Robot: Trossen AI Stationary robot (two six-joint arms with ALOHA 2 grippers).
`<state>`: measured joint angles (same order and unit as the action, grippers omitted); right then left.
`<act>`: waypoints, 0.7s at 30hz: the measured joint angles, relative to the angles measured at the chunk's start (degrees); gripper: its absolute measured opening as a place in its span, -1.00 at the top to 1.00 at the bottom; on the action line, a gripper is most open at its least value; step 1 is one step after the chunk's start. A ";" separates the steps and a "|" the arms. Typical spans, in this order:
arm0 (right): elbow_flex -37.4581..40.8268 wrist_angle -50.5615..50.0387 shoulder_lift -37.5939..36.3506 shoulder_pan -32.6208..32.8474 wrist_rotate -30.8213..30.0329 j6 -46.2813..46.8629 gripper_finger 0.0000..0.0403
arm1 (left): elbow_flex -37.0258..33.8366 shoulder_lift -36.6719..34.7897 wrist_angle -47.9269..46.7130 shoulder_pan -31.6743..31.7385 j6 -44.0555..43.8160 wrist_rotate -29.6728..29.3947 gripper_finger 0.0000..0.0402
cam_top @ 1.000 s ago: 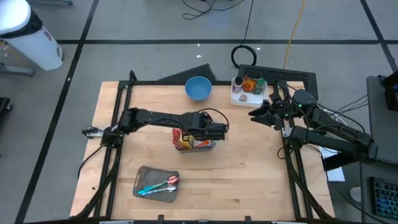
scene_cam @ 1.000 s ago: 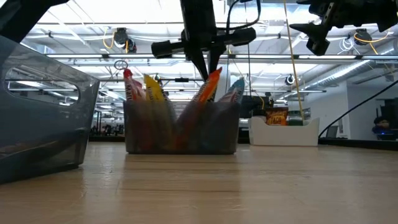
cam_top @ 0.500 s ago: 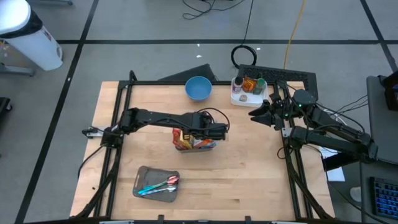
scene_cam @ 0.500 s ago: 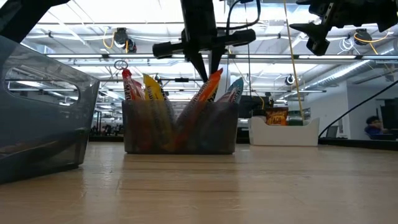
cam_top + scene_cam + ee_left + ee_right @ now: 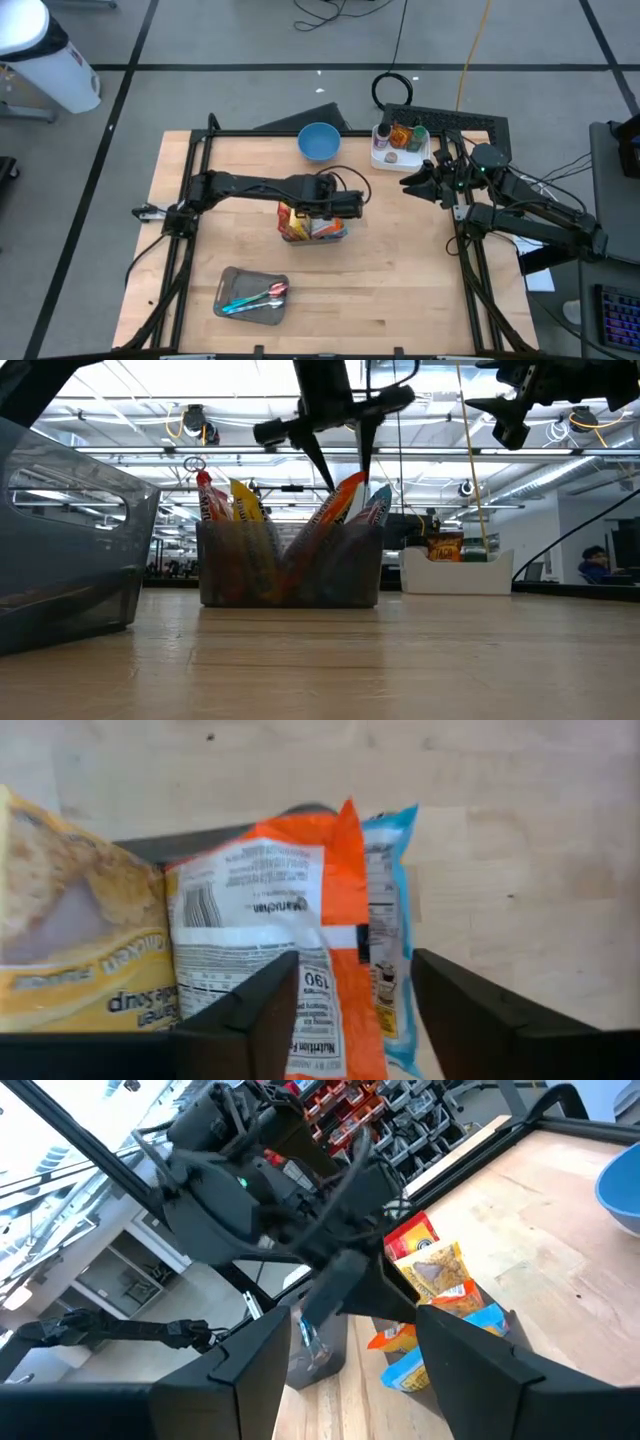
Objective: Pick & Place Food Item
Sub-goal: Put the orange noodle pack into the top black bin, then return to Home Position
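Observation:
A clear bin (image 5: 313, 228) stands at the table's middle and holds several snack packets on end: red (image 5: 207, 495), yellow (image 5: 246, 500), orange (image 5: 340, 500) and blue (image 5: 376, 505). The orange packet (image 5: 335, 950) leans against the others, with its top edge above the bin's rim. My left gripper (image 5: 345, 472) hangs open over the bin, pointing down, one finger on either side of the orange packet's top. My right gripper (image 5: 421, 185) waits open above the table's far right side and holds nothing. My left gripper's fingers (image 5: 262, 1010) straddle the top edge of the orange packet (image 5: 345, 840) from above. One finger stands right beside the packet's printed face; I cannot tell whether it touches. The packet stands in the bin on its own.
A blue bowl (image 5: 319, 141) sits at the far middle, with a white caddy of bottles (image 5: 398, 142) to its right. A grey tray with utensils (image 5: 252, 294) lies near the front left. Bare wood spreads to the bin's right.
My left gripper has opened, let go of the orange packet and risen a little above the bin. The packet stays leaning in the bin where it was.

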<state>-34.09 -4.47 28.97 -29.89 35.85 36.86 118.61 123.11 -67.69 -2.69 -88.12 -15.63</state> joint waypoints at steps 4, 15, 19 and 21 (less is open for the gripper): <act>0.00 0.64 0.28 -0.02 -0.06 -0.12 -0.04 | 0.00 -3.57 0.59 0.28 3.52 -1.35 -0.15; 0.00 11.11 0.74 -0.46 -0.03 0.61 -0.04 | 0.07 -20.11 7.16 -1.29 30.97 -14.51 -0.21; -0.05 13.68 0.72 -2.27 -0.18 0.92 -0.03 | 0.07 -25.77 8.12 -2.85 42.02 -19.12 -0.21; -0.51 13.18 0.74 -4.12 -0.08 1.42 0.01 | 0.11 -28.92 7.49 -3.26 46.70 -19.21 -0.21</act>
<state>-34.59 8.71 29.71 -34.01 35.77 38.28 118.72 94.19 -60.19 -5.95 -41.42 -34.83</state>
